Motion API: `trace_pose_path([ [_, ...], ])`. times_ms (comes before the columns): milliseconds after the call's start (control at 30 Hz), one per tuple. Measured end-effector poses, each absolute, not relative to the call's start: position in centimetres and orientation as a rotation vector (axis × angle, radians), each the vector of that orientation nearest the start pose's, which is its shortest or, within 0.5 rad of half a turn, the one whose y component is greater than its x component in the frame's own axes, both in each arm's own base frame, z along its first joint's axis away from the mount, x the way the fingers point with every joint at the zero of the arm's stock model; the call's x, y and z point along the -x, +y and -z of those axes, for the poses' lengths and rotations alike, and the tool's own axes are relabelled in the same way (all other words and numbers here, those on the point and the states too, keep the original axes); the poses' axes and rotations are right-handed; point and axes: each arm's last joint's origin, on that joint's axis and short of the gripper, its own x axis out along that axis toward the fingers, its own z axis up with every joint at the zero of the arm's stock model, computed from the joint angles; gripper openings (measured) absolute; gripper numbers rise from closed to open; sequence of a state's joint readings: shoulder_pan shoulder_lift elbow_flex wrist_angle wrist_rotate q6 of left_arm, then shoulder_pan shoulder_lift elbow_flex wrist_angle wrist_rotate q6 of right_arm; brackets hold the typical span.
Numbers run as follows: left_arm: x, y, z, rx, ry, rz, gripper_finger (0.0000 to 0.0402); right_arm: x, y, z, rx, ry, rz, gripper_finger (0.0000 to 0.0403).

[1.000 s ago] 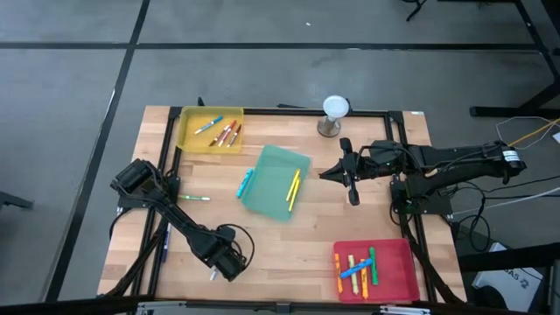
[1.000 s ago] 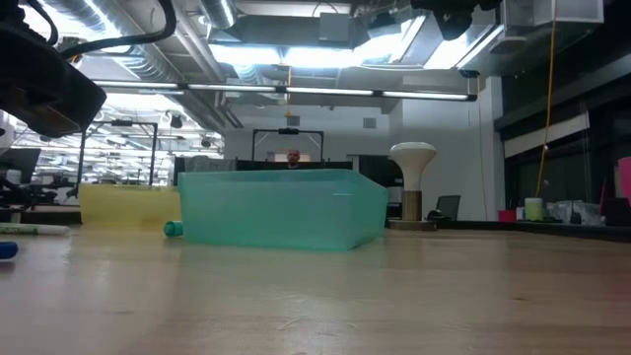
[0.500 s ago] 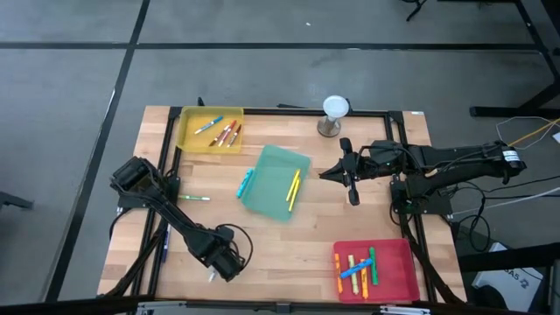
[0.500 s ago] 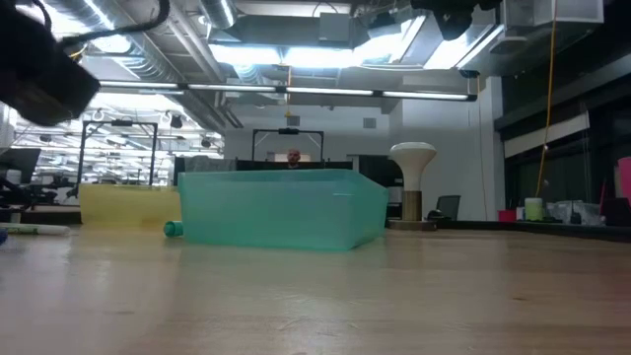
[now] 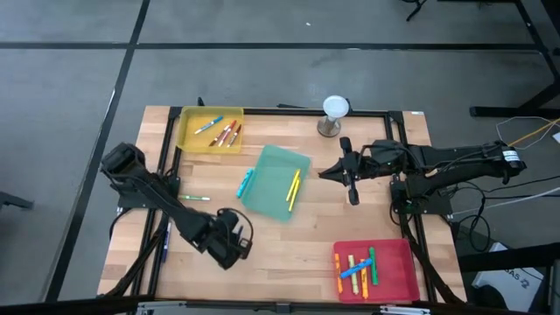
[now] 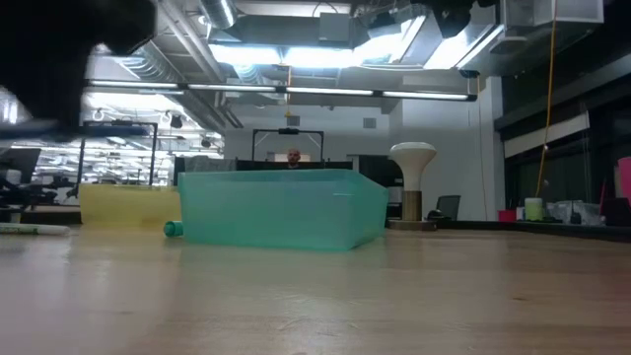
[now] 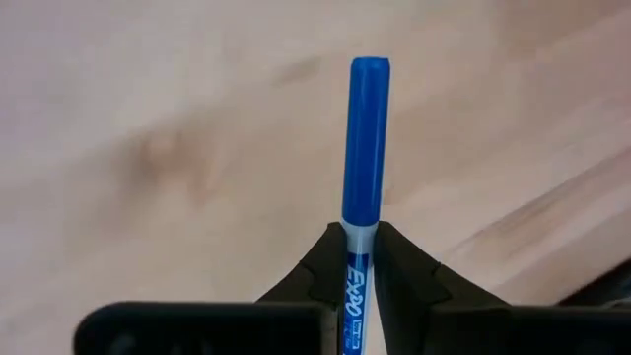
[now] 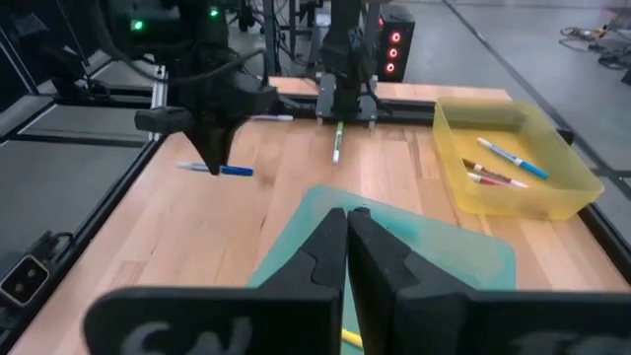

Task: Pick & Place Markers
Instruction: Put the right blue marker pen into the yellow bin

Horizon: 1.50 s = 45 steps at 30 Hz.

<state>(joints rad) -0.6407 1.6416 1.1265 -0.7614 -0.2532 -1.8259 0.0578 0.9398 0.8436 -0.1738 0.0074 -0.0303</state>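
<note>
The left arm reaches low over the table's front-left area, its left gripper (image 7: 360,258) clenched on a blue marker (image 7: 366,148) whose cap juts forward beyond the fingertips. The right gripper (image 5: 347,179), fingers pressed together and empty, hangs beside the teal tray (image 5: 267,197).

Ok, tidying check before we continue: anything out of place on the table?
The green tray sits askew to the table edges, a teal marker lies outside beside it, and a green marker lies loose on the wood.
</note>
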Motion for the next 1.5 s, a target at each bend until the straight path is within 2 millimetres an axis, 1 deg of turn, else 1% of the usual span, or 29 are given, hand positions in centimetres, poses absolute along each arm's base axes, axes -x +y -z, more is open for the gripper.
trace_pose_path([
  [167,-25.5,-15.4,-23.7,1.001,0.806,-0.704,0.0027,-20.8,1.2,-33.1,0.033,0.223,-0.054,0.0013],
  [333,-25.7,-13.0,-27.0,0.908,0.601,-0.632,0.0027,-20.9,1.2,-33.6,0.003,0.179,-0.051,0.0013],
  [533,-26.7,-10.5,-30.2,0.816,0.421,-0.525,0.0027,-20.9,1.2,-34.1,-0.032,0.128,-0.059,0.0013],
  [833,-28.7,-7.8,-32.9,0.668,0.242,-0.397,0.0027,-21.0,1.2,-34.9,-0.087,0.044,-0.061,0.0013],
  [1000,-29.6,-6.9,-34.6,0.569,0.115,-0.314,0.0027,-21.0,1.3,-35.3,-0.18,0.008,-0.079,0.0013],
  [1100,-29.7,-6.2,-35.5,0.528,0.053,-0.286,0.0027,-21.0,1.4,-35.5,-0.205,-0.014,-0.12,0.0014],
  [1233,-29.7,-5.4,-36.3,0.485,0.004,-0.259,0.0027,-21.0,1.4,-36.0,-0.208,-0.061,-0.141,0.0022],
  [1500,-29.1,-4.3,-38.0,0.435,-0.047,-0.236,0.0027,-20.8,1.4,-37.0,-0.225,-0.134,-0.148,0.0064],
])
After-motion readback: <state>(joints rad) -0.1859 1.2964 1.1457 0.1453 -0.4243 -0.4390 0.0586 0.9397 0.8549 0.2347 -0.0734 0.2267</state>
